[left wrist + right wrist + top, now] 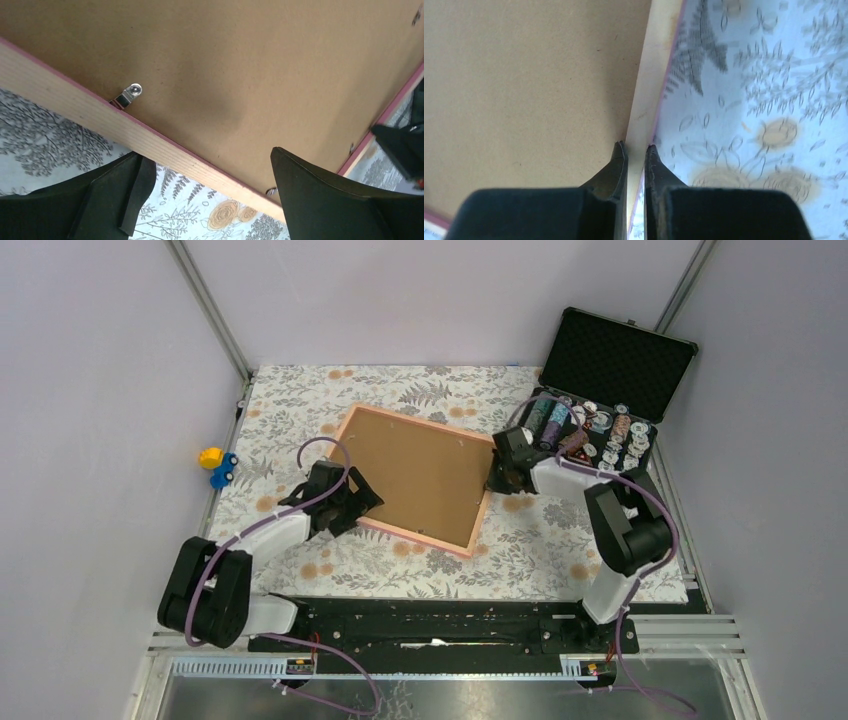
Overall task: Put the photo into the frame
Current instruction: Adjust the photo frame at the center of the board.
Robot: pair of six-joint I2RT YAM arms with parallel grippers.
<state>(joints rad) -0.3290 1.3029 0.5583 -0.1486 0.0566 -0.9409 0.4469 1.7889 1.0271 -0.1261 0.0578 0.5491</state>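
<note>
One pink frame (420,539), brown backing (420,465) up, right hand (636,148) seemingly pinching edge

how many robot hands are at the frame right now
2. The left hand is open, straddling the frame's near-left edge; the right hand is pinched on its right edge. No other hand is in view.

Flower-patterned table (540,550) carrying a frame (482,502), a case (615,355) and a toy (215,467).
The frame lies flat, back up, between the two grippers, with the left gripper (355,502) at its near left corner and the right gripper (497,480) at its right rail. The open black case, with small round things inside, stands just behind the right gripper. The yellow and blue toy sits well to the left of the left gripper, at the table's edge.
</note>
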